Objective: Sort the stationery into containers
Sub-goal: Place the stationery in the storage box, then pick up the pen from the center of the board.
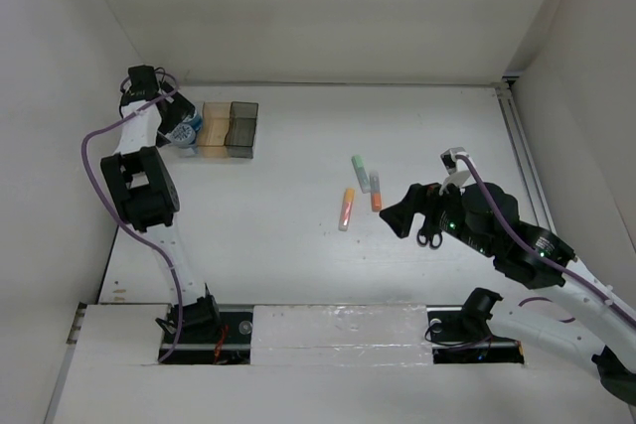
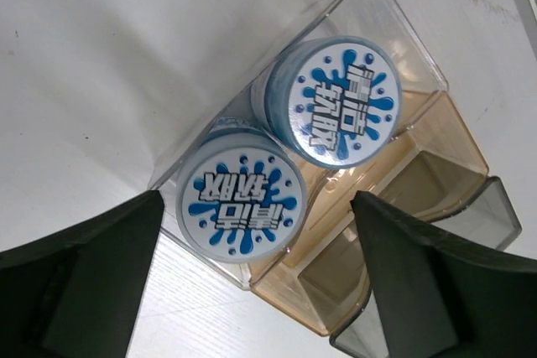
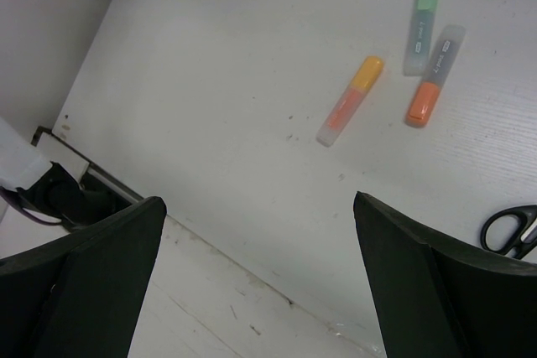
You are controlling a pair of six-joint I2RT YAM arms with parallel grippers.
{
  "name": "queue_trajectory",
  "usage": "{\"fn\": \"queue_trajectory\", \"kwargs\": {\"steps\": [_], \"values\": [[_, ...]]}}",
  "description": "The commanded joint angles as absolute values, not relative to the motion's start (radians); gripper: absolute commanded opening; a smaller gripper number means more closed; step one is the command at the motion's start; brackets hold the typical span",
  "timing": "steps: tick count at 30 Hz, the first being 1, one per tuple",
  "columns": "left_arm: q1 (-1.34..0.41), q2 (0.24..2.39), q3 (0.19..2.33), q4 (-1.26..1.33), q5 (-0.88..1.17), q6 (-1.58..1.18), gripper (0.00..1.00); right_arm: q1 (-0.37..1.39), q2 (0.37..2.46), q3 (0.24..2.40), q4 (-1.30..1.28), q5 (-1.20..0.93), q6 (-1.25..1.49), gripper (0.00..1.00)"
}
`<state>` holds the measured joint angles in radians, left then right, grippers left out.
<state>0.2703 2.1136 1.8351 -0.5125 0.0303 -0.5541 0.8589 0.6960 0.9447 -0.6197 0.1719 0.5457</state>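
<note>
Two round blue-and-white rolls (image 2: 344, 100) (image 2: 241, 201) lie side by side in the clear container (image 2: 369, 14). It is the end bin of a row with an amber one (image 2: 394, 199) and a dark grey one (image 2: 491, 211). My left gripper (image 2: 258, 232) hangs open just above the rolls and holds nothing. Three markers lie mid-table: green-capped (image 3: 422, 23), orange-capped (image 3: 432, 77) and yellow-orange (image 3: 351, 100). Black-handled scissors (image 3: 512, 228) lie to their right. My right gripper (image 3: 258, 207) is open and empty over bare table near them, its body (image 1: 402, 217) beside the scissors (image 1: 430, 237).
The container row (image 1: 227, 128) stands at the far left, close to the left wall. A raised white strip (image 1: 338, 330) runs along the near edge between the arm bases. A rail (image 1: 522, 156) borders the right side.
</note>
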Motion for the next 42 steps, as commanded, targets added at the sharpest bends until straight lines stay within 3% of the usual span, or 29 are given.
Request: {"fn": "queue_trajectory", "kwargs": {"steps": [1,11,16,23,31,35,42], "values": [[0.273,2.003,1.876,-0.495,0.057,-0.555,0.96,0.867,0.693,0.939,-0.568,0.156,0.535,1.0],[0.223,1.793,1.858,-0.512,-0.011,-0.528,0.99,0.867,0.712,0.939,-0.568,0.166,0.545,1.0],[0.192,1.648,1.758,-0.468,0.06,-0.518,0.99,0.867,0.721,0.962,-0.58,0.187,0.545,1.0],[-0.351,1.661,1.853,-0.629,-0.296,-0.512,0.99,0.867,0.692,1.113,-0.73,0.333,0.555,1.0],[-0.866,1.47,1.327,-0.395,-0.383,-0.681,0.99,0.867,0.646,1.249,-0.931,0.482,0.574,1.0],[-1.0,1.512,1.252,-0.423,-0.443,-0.767,0.99,0.867,0.637,1.262,-0.931,0.431,0.574,1.0],[-1.009,1.489,1.137,-0.354,-0.384,-0.758,0.99,0.867,0.594,1.197,-0.911,0.403,0.583,1.0]]}}
